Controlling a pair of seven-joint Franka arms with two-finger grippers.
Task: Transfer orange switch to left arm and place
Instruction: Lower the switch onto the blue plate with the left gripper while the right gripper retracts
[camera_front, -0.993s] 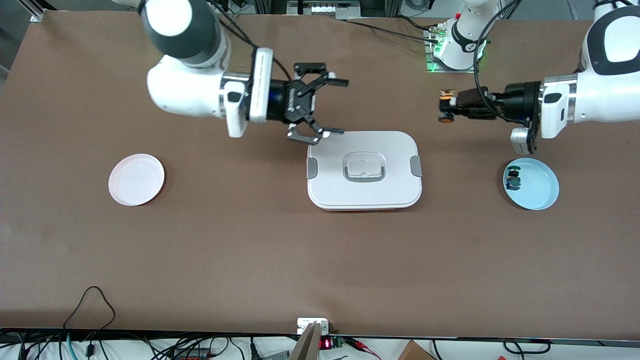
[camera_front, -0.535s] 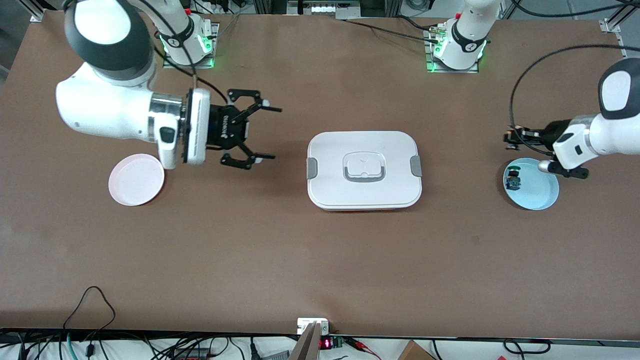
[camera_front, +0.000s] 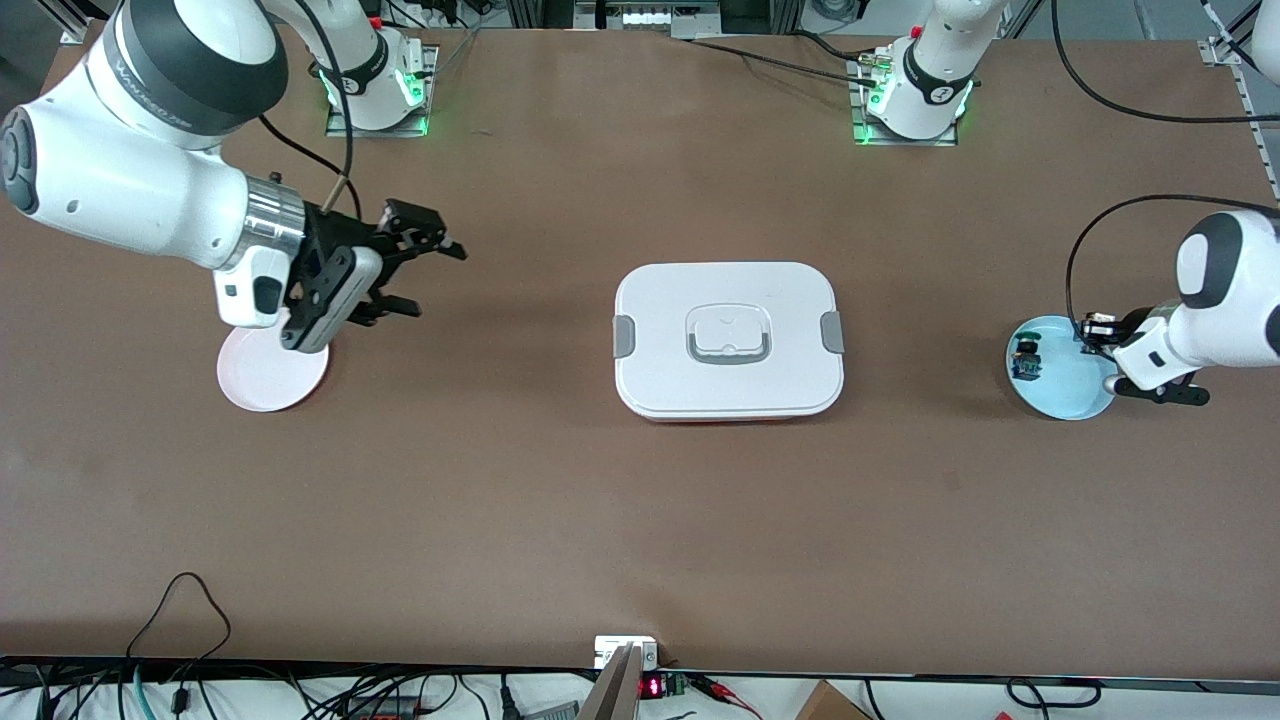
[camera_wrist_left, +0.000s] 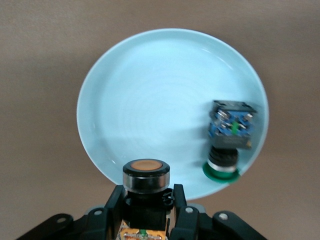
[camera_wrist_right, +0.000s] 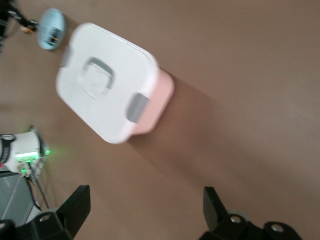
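My left gripper (camera_front: 1088, 328) hangs low over the rim of the light blue plate (camera_front: 1075, 390) at the left arm's end of the table. In the left wrist view it (camera_wrist_left: 147, 200) is shut on the orange switch (camera_wrist_left: 146, 174), a black cylinder with an orange face and a metal ring. The front view hardly shows the switch. My right gripper (camera_front: 435, 280) is open and empty over bare table beside the pink plate (camera_front: 250, 385); its wrist view (camera_wrist_right: 146, 200) shows nothing between the jaws. The white box (camera_front: 728, 340) sits mid-table between the arms, also in the right wrist view (camera_wrist_right: 107, 95).
A similar small component with blue and green parts (camera_front: 1025, 360) lies on the blue plate near its rim, also in the left wrist view (camera_wrist_left: 231, 131). Both arm bases stand at the table's edge farthest from the front camera. Cables lie along the nearest edge.
Both arms have drawn away from the box. The left gripper carried the switch down to the blue plate's rim; the open right gripper swung toward the pink plate.
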